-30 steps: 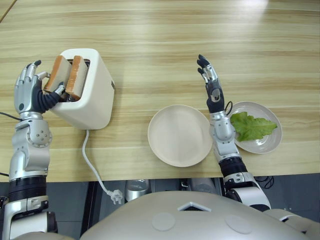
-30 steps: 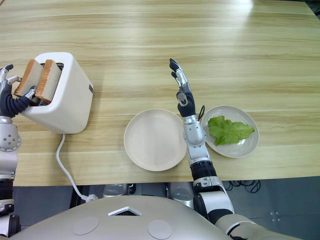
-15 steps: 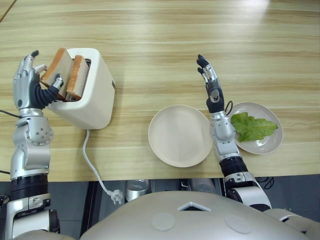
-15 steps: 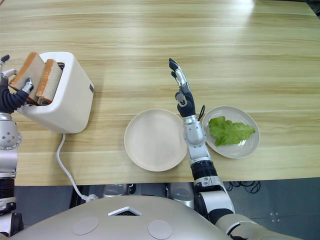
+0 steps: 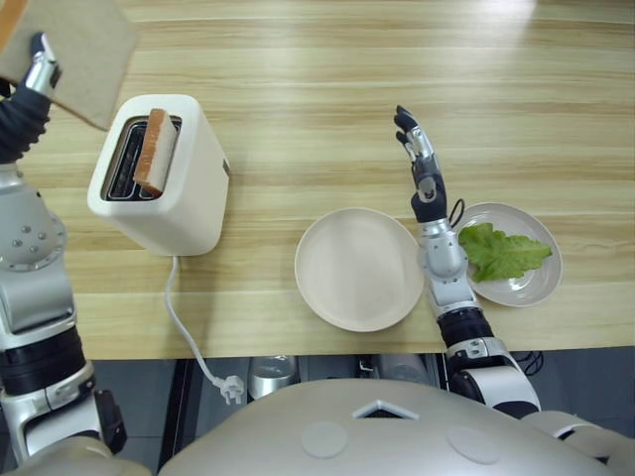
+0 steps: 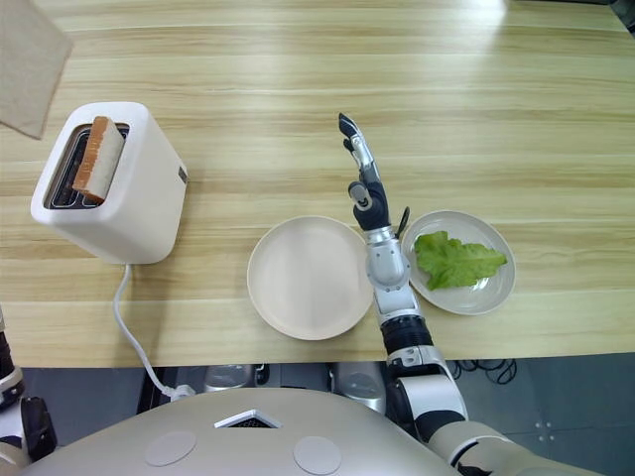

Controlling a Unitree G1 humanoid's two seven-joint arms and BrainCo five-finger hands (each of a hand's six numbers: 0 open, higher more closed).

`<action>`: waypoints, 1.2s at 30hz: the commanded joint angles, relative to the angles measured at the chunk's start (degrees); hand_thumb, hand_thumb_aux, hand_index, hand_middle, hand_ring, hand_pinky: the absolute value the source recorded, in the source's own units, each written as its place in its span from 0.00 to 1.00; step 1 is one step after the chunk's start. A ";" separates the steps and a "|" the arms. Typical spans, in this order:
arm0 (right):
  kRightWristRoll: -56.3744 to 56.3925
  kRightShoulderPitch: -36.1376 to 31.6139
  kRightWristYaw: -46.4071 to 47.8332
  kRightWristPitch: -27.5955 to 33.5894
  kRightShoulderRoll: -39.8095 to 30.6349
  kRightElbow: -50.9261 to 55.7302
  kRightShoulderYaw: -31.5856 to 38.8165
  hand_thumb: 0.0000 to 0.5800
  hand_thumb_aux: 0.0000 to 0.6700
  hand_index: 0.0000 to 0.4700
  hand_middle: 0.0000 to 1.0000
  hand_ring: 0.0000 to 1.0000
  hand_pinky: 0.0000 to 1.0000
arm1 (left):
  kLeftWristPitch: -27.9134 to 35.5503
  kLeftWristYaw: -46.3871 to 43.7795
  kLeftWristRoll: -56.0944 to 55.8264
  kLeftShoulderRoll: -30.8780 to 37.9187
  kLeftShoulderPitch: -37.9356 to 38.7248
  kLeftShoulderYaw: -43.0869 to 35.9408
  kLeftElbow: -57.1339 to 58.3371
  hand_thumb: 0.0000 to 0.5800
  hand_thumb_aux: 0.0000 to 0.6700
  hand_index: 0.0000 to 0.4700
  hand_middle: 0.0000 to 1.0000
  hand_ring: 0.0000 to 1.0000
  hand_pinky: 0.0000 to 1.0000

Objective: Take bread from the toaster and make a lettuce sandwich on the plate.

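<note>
Bread slice (image 5: 84,35) is held high at the top-left corner, its broad face turned up toward the camera. It is gripped by the left hand (image 5: 22,109). In the left eye view a fingertip (image 5: 40,63) is seen pressed onto the slice's face, with the arm below it. In the right eye view the slice's lower corner is seen aimed down toward the toaster (image 6: 139,208), with the frame edge cutting off the rest. The slice is carried left of and beyond the toaster, apart from it.

A second slice (image 5: 155,151) is seen standing on edge in the slot nearer the plate (image 5: 357,268). Its long axis runs away from the robot, with the far end leaning slightly right. The cord (image 5: 179,317) is trailed off the near edge of the table (image 5: 397,59).

The right hand (image 5: 422,169) is held upright between the plate and the dish (image 5: 536,293), fingers stretched out and pointing away, nothing in it. A lettuce leaf (image 5: 501,250) is laid in the dish, long axis left to right.
</note>
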 commanded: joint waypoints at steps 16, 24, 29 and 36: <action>1.39 -2.08 0.80 -7.17 -26.13 12.42 -12.19 0.00 0.00 0.00 0.00 0.00 0.00 | 2.88 -41.54 -26.73 -15.52 -1.45 -40.91 22.11 1.00 1.00 0.98 1.00 1.00 1.00; -20.19 -0.43 -19.73 -7.89 -37.05 26.31 -6.26 0.00 0.00 0.00 0.00 0.00 0.00 | -0.60 -48.81 -26.59 -18.12 -5.15 -42.51 37.98 1.00 1.00 0.98 1.00 1.00 1.00; -40.20 -1.84 -39.80 2.56 -43.09 31.33 8.44 0.00 0.00 0.00 0.00 0.00 0.00 | -3.66 -46.68 -24.36 -18.00 -8.34 -40.78 45.50 1.00 1.00 0.98 1.00 1.00 1.00; -54.85 -6.15 -54.27 15.81 -43.85 38.61 25.76 0.00 0.00 0.00 0.00 0.00 0.00 | -5.63 -46.63 -21.70 -16.78 -7.05 -40.97 45.95 1.00 1.00 0.98 1.00 1.00 1.00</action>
